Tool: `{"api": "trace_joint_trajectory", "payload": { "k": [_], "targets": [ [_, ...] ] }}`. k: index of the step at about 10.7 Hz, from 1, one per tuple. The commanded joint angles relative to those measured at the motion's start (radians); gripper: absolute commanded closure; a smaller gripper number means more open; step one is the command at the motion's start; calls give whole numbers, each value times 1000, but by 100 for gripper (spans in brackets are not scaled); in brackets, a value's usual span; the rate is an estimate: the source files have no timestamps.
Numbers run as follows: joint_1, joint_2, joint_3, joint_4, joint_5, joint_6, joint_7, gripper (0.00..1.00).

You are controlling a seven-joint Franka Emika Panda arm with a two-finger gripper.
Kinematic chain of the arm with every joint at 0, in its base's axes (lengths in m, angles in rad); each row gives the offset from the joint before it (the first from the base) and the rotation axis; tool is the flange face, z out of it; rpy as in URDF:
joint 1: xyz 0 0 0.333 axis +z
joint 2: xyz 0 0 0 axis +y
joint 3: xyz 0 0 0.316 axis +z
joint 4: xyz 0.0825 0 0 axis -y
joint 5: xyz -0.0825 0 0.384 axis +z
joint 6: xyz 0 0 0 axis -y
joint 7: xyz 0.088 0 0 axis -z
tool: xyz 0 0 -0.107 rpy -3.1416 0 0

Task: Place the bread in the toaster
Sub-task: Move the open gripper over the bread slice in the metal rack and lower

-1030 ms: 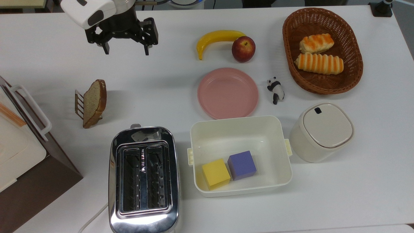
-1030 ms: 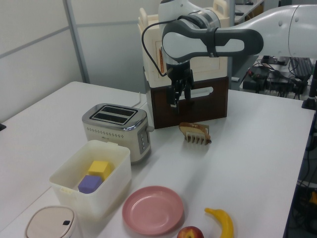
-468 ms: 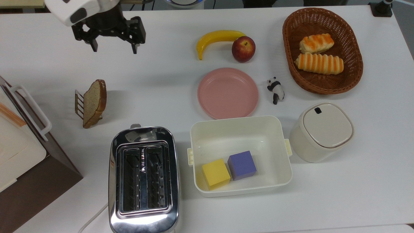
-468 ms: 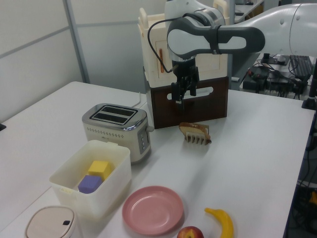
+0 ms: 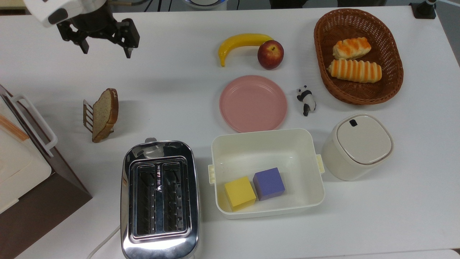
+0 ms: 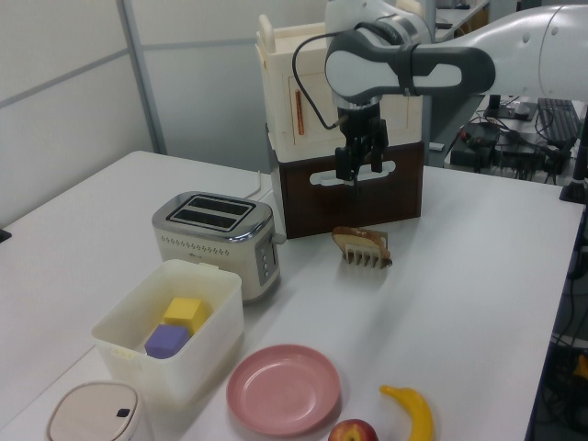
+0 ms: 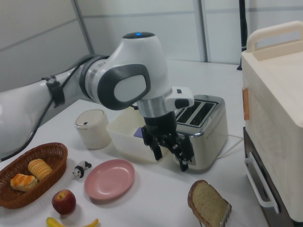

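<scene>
A slice of brown bread (image 5: 105, 114) (image 6: 361, 237) (image 7: 207, 204) leans upright in a small wire rack (image 5: 87, 116) at the top view's left. The chrome two-slot toaster (image 5: 159, 199) (image 6: 214, 235) (image 7: 202, 129) stands in front of it, both slots empty. My gripper (image 5: 106, 52) (image 6: 354, 175) (image 7: 169, 160) hangs open above the table beyond the bread, toward the top view's upper left, with nothing between its fingers.
A cream and brown box (image 5: 21, 169) with a white handle stands at the top view's left edge. A cream tub (image 5: 266, 171) holds a yellow and a purple cube. Pink plate (image 5: 253, 103), banana (image 5: 240, 43), apple (image 5: 270, 54), panda figure (image 5: 306, 99), roll basket (image 5: 358, 55) and lidded canister (image 5: 356, 146) lie to the right.
My gripper has travelled toward the top view's left and slightly up, still open. In the left view it has shifted right, over toward the rack. Nothing else moved.
</scene>
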Motion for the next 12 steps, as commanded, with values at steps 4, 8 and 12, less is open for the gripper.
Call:
{"api": "trace_joint_trajectory", "payload": {
  "k": [4,8,12],
  "targets": [
    [-26,99,2,-13,-70,79,-15,0],
    [-23,139,4,-16,-82,117,-14,0],
    [-17,160,7,-18,-79,126,-14,4]
  ]
}}
